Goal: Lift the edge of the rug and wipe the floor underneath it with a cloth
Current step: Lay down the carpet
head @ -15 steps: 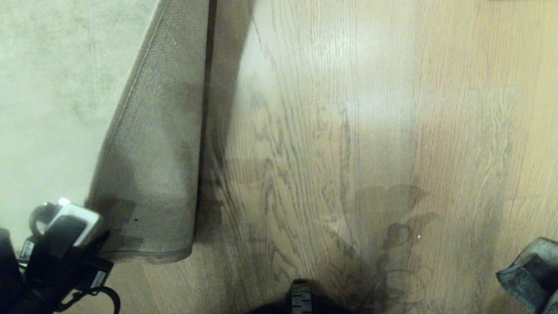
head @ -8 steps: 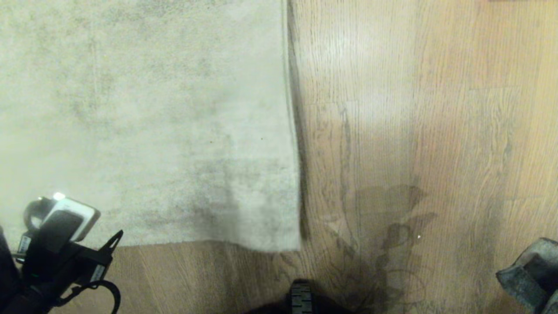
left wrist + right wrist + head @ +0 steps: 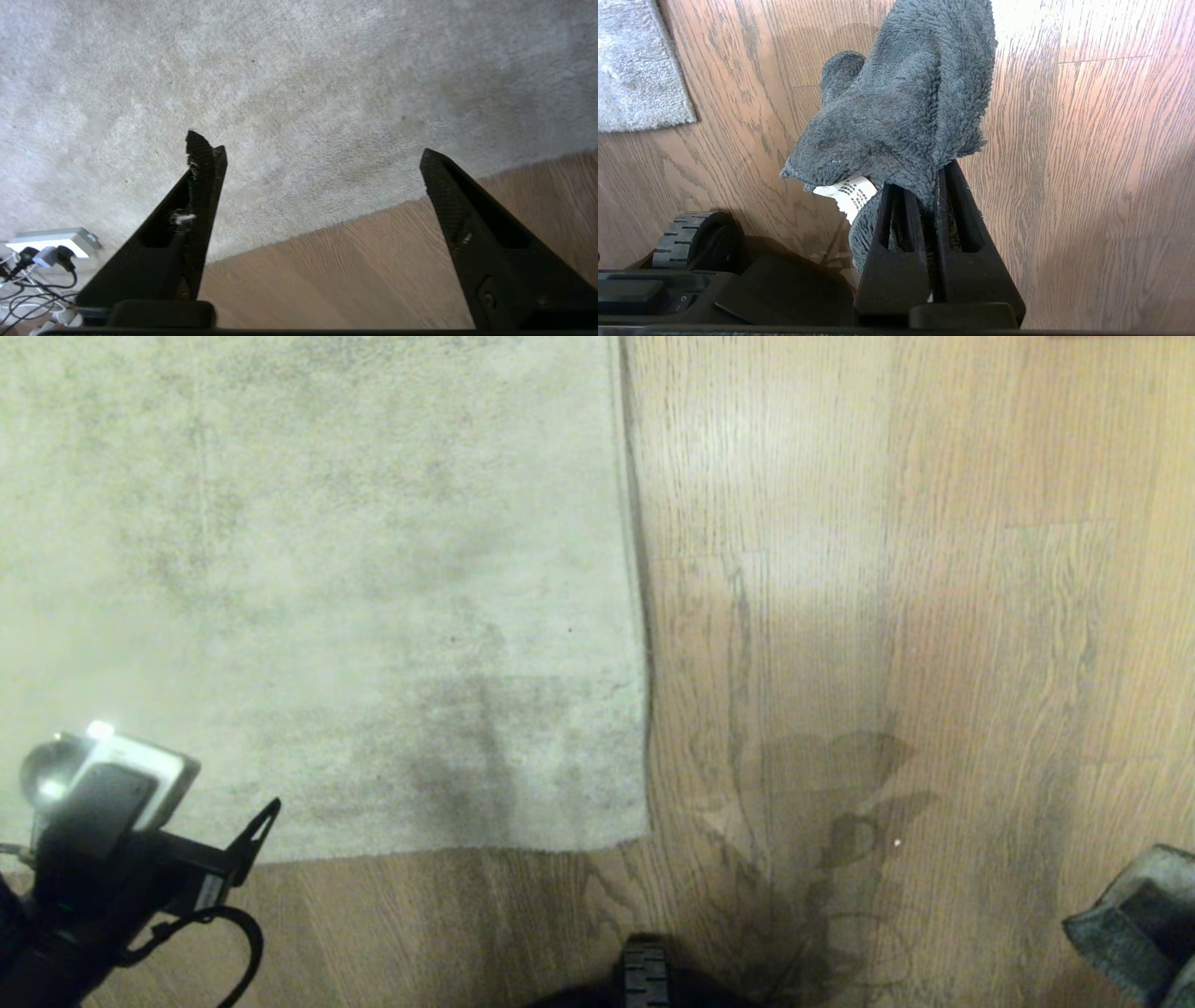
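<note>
The floor is the biggest thing here: one hard, slightly shiny spread of wood-grain planks, probably slick enough for a rag to glide over with light pressure. It needs no holding, only wiping.

One rug lies flat on it, pale and mottled, filling the left side of the head view with its corner near the middle. It looks broad and floppy, heavy as a whole but likely easy to peel up along a border. The rug edge runs straight away from the robot beside bare planks; a second border runs across, close to the robot. The best hold is probably a pinch on the thin border near the corner, one finger sliding under it, since the pile on top gives nothing to grip.

Two grippers. The left gripper hovers low over the near border at the left of the head view, its fingers spread wide and empty, rug and planks visible between them. The right gripper sits at the lower right, its fingers pressed together on the cloth.

One cloth, small, dark grey and fluffy, droops from that grip above the planks, well apart from the rug. It looks soft, light and easily bunched.
</note>
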